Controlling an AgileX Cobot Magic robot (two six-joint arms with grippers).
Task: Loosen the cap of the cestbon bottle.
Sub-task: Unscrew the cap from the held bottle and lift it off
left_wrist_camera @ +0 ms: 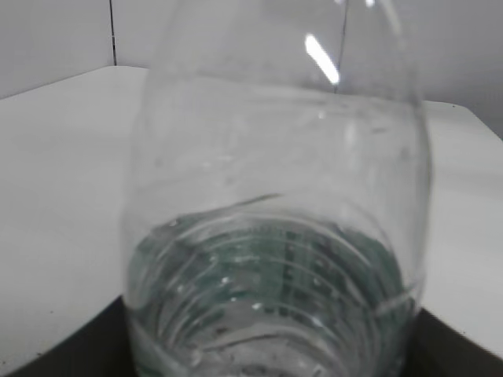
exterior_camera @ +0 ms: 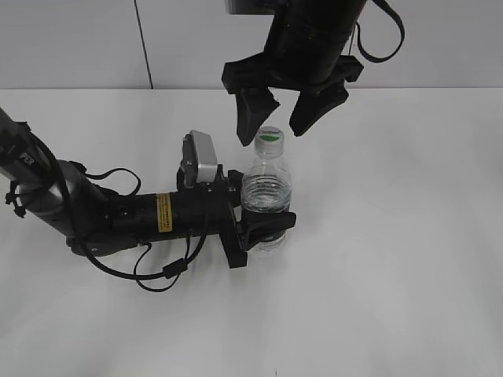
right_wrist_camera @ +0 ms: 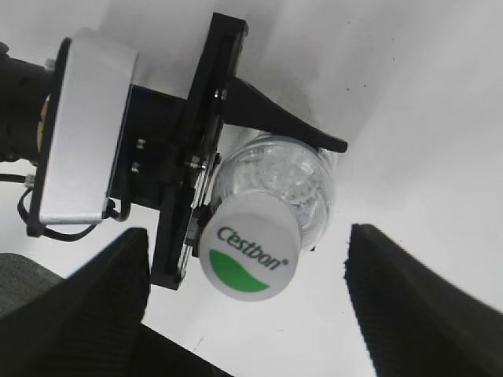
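Note:
The cestbon bottle point(exterior_camera: 267, 188) stands upright on the white table, clear and ribbed. My left gripper point(exterior_camera: 266, 229) lies level with the table and is shut on the bottle's lower body. In the left wrist view the bottle point(left_wrist_camera: 275, 236) fills the frame, with dark jaws at both bottom corners. The white cap point(exterior_camera: 269, 140) with its green leaf mark sits on the neck. My right gripper point(exterior_camera: 273, 132) hangs just above it, open, with one finger on either side of the cap point(right_wrist_camera: 249, 246) and touching nothing.
The white table point(exterior_camera: 393, 259) spreads out to the right and front of the bottle. The left arm, its wrist camera point(exterior_camera: 203, 159) and its cables point(exterior_camera: 149, 267) lie across the table to the left. A pale wall point(exterior_camera: 78, 39) stands behind.

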